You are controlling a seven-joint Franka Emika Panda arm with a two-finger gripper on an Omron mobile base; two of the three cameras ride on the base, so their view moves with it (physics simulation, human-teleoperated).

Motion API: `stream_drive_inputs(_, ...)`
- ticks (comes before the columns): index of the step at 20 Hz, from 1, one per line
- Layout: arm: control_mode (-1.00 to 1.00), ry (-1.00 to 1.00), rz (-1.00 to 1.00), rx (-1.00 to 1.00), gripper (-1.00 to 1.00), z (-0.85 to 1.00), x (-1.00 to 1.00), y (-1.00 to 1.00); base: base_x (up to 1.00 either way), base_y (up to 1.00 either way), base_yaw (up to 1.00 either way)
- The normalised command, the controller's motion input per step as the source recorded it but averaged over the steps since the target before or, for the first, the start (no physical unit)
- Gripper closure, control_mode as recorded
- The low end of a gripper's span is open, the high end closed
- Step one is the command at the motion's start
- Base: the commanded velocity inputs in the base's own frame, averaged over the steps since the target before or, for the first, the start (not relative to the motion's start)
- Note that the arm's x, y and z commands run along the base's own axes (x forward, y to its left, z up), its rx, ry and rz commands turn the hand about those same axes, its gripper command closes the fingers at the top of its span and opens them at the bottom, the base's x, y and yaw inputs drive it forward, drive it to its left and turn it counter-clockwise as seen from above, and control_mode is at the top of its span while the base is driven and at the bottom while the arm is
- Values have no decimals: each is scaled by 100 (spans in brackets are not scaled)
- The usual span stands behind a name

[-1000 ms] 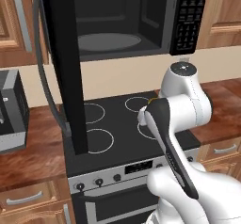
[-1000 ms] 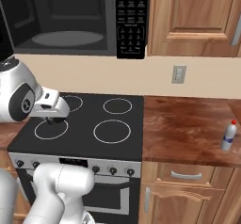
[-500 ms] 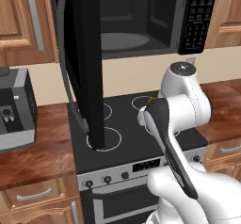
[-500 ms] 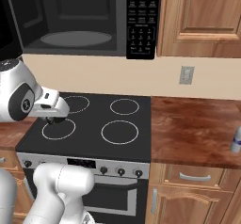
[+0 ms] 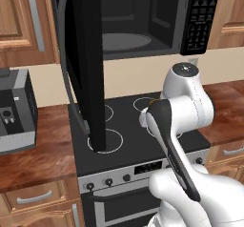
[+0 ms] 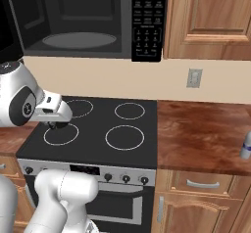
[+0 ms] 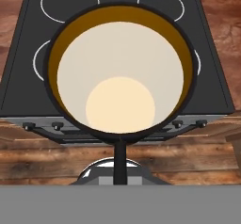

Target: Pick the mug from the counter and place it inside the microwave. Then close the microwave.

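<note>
— Where was the small black cylindrical mug (image 7: 120, 72) with the pale cream inside?

— Right up against the hand camera, open mouth toward the lens, so the cream inner wall and the paler round bottom were plain to see. A single thin dark handle ran from the near rim of the mug down between the two grey fingers at the bottom edge.

— So the two-finger gripper (image 6: 55, 124) had it clamped?

— It looked so. Both grey fingertips showed, one on each side of the handle, though in the right base view the hand was a white block with a dark underside hanging low over the front left white ring burner (image 6: 61, 134), too small to read.

— What lay beneath the mug?

— The flat black stovetop (image 7: 221, 89) with its white rings, and below that the grey oven front with round knobs (image 7: 201, 123). Reddish-brown wood-grain counter (image 6: 206, 134) ran on to the right of the stove.

— And the large black microwave (image 6: 98, 16)?

— Mounted above the stove, its tall dark door (image 5: 86, 64) swung wide open toward the cameras, the round grey turntable (image 6: 79, 40) bare inside. The white-lettered button panel (image 6: 148, 19) sat at its right.

— Anything else?

— A grey-black boxy appliance (image 5: 14, 111) on the counter at far left, a slim white bottle (image 6: 246, 145) at the far right edge, and a pale wall outlet (image 6: 194, 78) under the wooden cabinets.
</note>
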Motion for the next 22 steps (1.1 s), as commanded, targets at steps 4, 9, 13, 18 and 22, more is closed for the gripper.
stream_drive_inputs(4,100,0,0,0,100,0,0,0,0,0,0)
stream_drive_inputs(9,100,0,0,0,100,0,0,0,0,0,0)
stream_drive_inputs(13,100,0,0,0,100,0,0,0,0,0,0)
stream_drive_inputs(18,-100,0,0,0,100,0,0,0,0,0,0)
stream_drive_inputs(22,-100,0,0,0,100,0,0,0,0,0,0)
